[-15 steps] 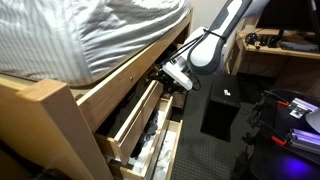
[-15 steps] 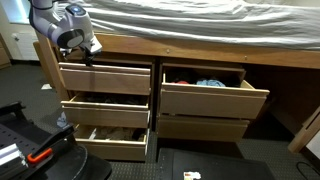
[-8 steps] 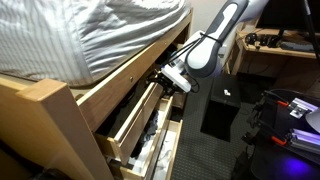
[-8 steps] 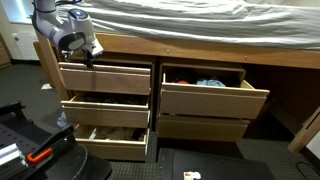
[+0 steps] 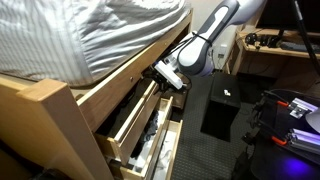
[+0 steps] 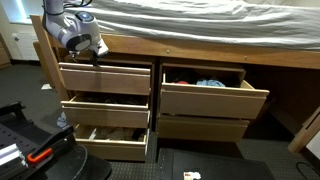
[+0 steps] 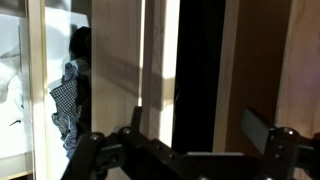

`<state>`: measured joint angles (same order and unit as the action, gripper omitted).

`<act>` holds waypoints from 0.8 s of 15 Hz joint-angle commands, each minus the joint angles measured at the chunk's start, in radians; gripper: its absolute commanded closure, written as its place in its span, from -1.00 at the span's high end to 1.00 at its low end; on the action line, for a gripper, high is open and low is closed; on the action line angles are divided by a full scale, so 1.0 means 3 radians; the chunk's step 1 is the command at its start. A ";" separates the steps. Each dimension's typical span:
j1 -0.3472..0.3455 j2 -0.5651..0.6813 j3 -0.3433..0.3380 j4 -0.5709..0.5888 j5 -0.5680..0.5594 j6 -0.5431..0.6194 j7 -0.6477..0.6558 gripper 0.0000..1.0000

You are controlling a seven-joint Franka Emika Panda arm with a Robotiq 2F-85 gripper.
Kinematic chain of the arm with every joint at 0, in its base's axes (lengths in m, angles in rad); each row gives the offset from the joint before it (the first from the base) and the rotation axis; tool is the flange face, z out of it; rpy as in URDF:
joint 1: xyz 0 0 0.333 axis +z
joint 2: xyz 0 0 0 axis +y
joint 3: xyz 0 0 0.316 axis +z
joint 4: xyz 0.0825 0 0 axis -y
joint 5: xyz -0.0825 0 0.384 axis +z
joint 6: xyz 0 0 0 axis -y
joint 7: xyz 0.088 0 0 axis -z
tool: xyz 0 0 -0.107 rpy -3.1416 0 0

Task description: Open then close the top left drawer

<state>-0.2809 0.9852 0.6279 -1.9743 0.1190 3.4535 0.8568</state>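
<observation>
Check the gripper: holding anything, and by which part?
Nothing is held. In the wrist view the gripper is open with nothing between its fingers, close by the top left drawer.

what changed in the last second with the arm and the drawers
The gripper shifted slightly rightward in an exterior view, staying just above the top left drawer. Nothing was grasped or let go; its jaws stand apart in the wrist view. All the drawers stayed open as they were, contents unmoved.

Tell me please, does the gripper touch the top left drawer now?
Cannot tell. In an exterior view the gripper sits right at the upper edge of the top left drawer, but no view shows contact or a gap plainly.
</observation>
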 commanded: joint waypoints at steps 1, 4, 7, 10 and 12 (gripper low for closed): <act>0.0250 -0.0029 -0.0231 0.0106 0.0253 -0.0115 -0.0100 1.00; 0.0601 0.0203 -0.0611 0.0443 0.0476 -0.0202 -0.0111 1.00; 0.0620 0.0170 -0.0610 0.0379 0.0538 -0.0136 -0.0132 1.00; 0.0683 0.0311 -0.0628 0.0541 0.0544 -0.0134 -0.0139 1.00; 0.0726 0.0373 -0.0660 0.0633 0.0544 -0.0169 -0.0149 1.00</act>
<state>-0.0770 1.0806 0.4334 -1.8131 0.2499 3.4156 0.8457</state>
